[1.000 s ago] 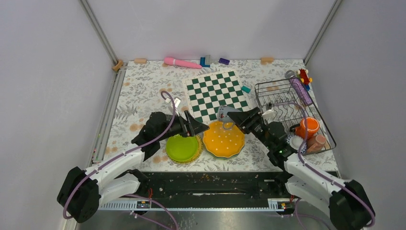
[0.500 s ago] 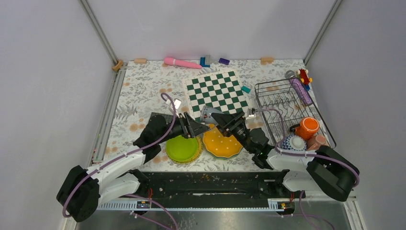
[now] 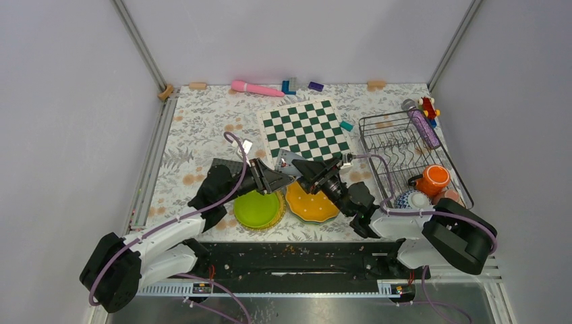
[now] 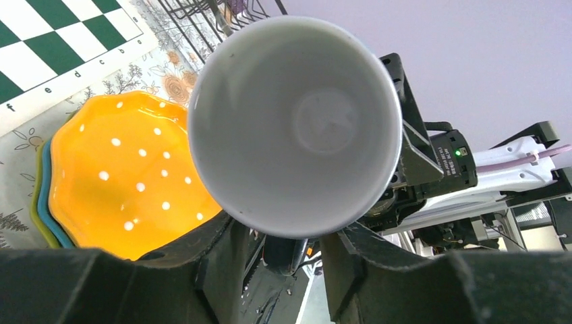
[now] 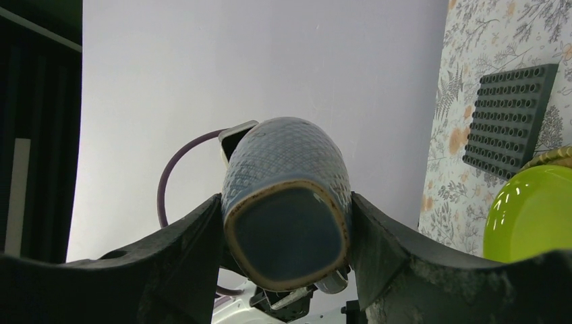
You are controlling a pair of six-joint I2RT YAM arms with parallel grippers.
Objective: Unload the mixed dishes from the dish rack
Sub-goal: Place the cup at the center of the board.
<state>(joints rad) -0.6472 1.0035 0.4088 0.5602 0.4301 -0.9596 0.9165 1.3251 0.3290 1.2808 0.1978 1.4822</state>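
Cups number three: a blue-grey patterned cup [image 4: 293, 121], white inside, is held up off the table near the plates, well apart from the dish rack [image 3: 394, 145]; an orange cup [image 3: 433, 179] and a pink cup [image 3: 450, 197] sit at the rack's near end beside one patterned bowl [image 3: 413, 200]; plates I count as four: one lime-green plate [image 3: 256, 208] on the table, and just beside it an orange white-dotted plate [image 4: 128, 182] topping a stack that shows a teal plate [image 4: 48, 202] and a yellow-green plate [image 4: 37, 216] only as edges; one chessboard [image 3: 307, 131] lies beyond them, with small letters along its border, e, d and c among them; my right gripper [image 5: 287, 229] is clamped on the blue-grey cup at its base end, both fingers pressed to its sides; my left gripper [image 4: 283, 246] faces the cup's mouth, fingers parted at the lower rim, and I cannot tell whether they press on it.
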